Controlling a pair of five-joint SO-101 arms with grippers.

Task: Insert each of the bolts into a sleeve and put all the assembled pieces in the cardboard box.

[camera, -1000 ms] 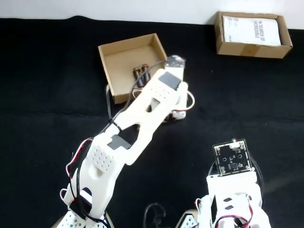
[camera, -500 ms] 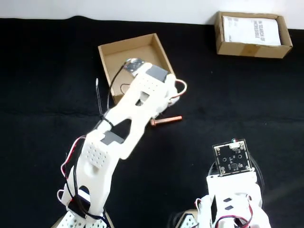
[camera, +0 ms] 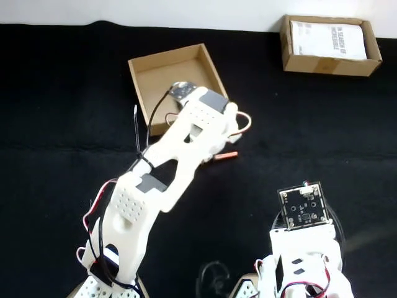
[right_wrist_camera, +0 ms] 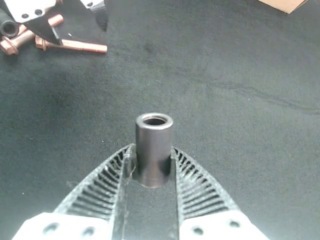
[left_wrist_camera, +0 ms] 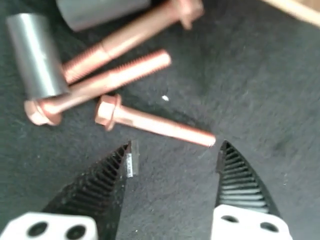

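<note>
My left gripper [left_wrist_camera: 175,152] hangs open just above the black cloth, its jaws just short of a loose copper bolt [left_wrist_camera: 155,122]. Beyond it lie two more bolts [left_wrist_camera: 107,80] and two grey sleeves [left_wrist_camera: 37,55]. From above, the left arm [camera: 198,124] covers most of that bolt, leaving only its end [camera: 226,156] showing, just in front of the open cardboard box [camera: 144,67]. My right gripper [right_wrist_camera: 152,165] is shut on an upright grey sleeve [right_wrist_camera: 154,145], held well above the cloth near the table's front right.
A second cardboard box [camera: 327,63] holding a printed sheet stands at the back right. The right arm's wrist [camera: 304,211] sits at the front right. Black cloth covers the table, and wires loop off the left arm's wrist [camera: 242,121].
The left arm turned its gripper in place and opened it near the loose bolt. The right arm and its sleeve have not moved.
</note>
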